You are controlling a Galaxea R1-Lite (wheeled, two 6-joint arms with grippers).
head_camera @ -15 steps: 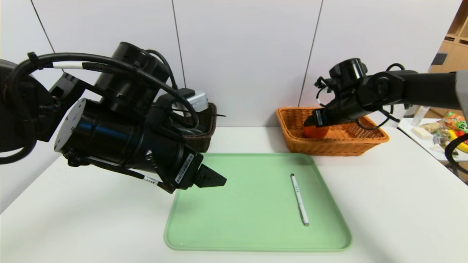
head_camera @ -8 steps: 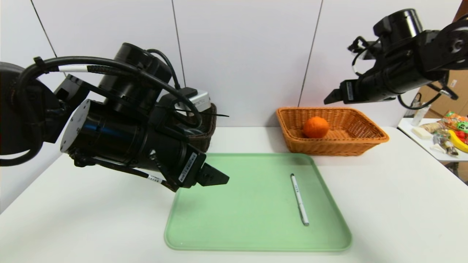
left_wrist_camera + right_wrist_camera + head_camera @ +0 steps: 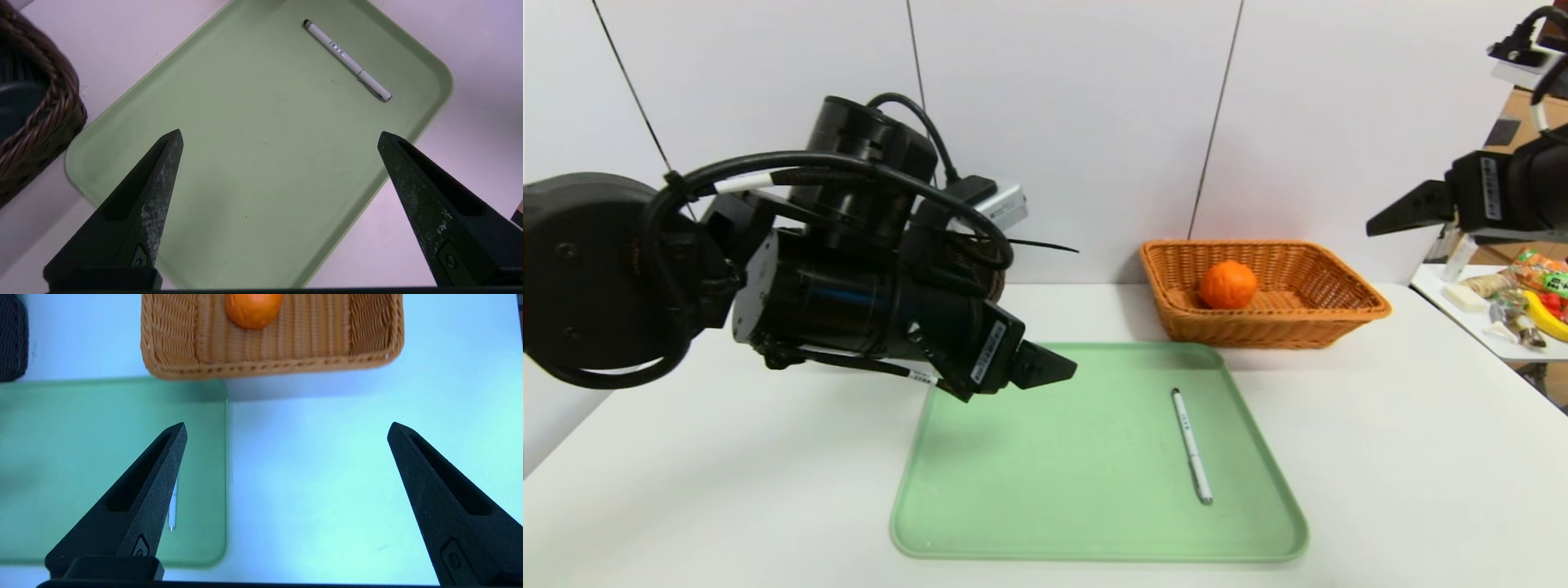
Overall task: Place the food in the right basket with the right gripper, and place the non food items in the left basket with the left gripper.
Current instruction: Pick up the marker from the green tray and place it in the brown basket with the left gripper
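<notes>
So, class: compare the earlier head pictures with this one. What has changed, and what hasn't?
The right claw let go of the orange in the right basket and drew up and away, open. The left claw edged toward the pen. Pen, tray and baskets stayed put.

Even, bright overhead light is filling the head view, and the white surface point(image 3: 1380, 457) is showing no hard glare. A soft shadow is lying on the green tray point(image 3: 1094, 506) under the left hand point(image 3: 1045, 369), at centre left of the frame; another is falling beside the orange basket point(image 3: 1258, 327). Straight wall seams are bowing outward toward the upper left. In the right wrist view the tray's left part is smearing with blur, and a shadow is sitting below the basket, upper centre. The left wrist view is staying sharp
</notes>
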